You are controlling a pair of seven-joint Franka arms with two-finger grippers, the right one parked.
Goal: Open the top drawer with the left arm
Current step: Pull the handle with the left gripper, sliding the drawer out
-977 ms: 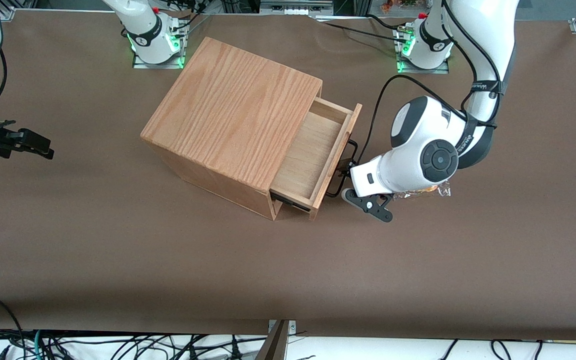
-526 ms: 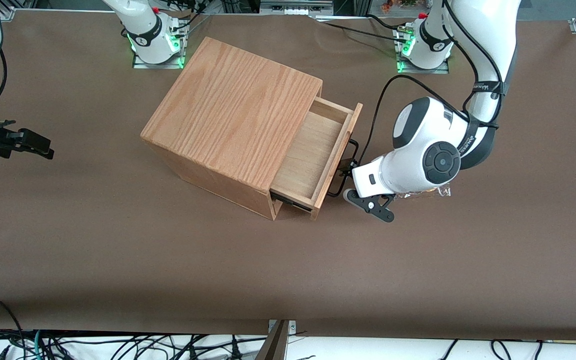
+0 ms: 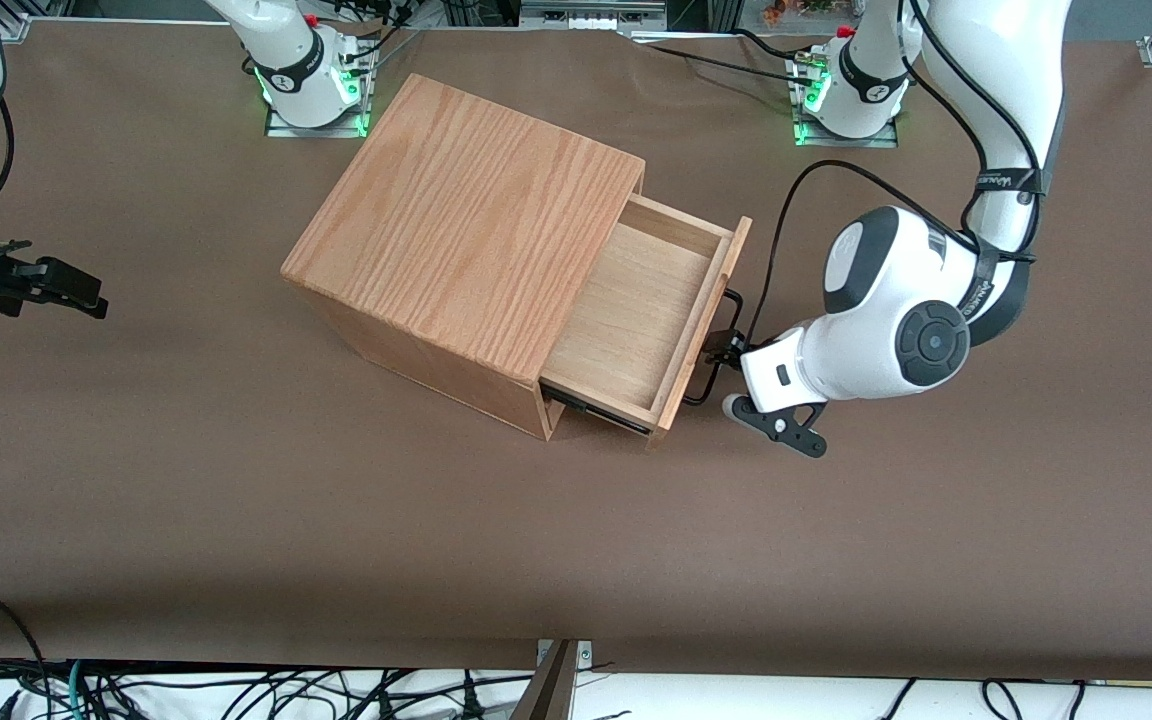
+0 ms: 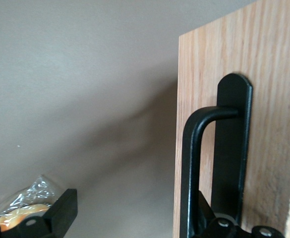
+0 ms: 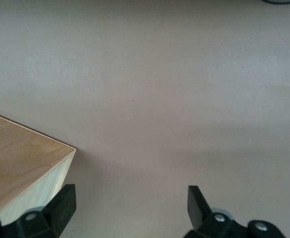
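Jaws stand spread, one finger hooked inside the handle [image 4: 197, 163], the other well clear of it; nothing is pinched. Gripper [image 3: 728, 352] sits in front of the drawer [image 3: 641, 320], which juts well out of the box [image 3: 466, 215]. Drawer looks light, stiff, free-sliding; the handle's middle suits pulling.

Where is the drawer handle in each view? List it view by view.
Front: handle on the drawer front, at the open hand.
Left wrist: handle close up, against the drawer front.
Right wrist: not in it.
Shared landmark: the oak box.
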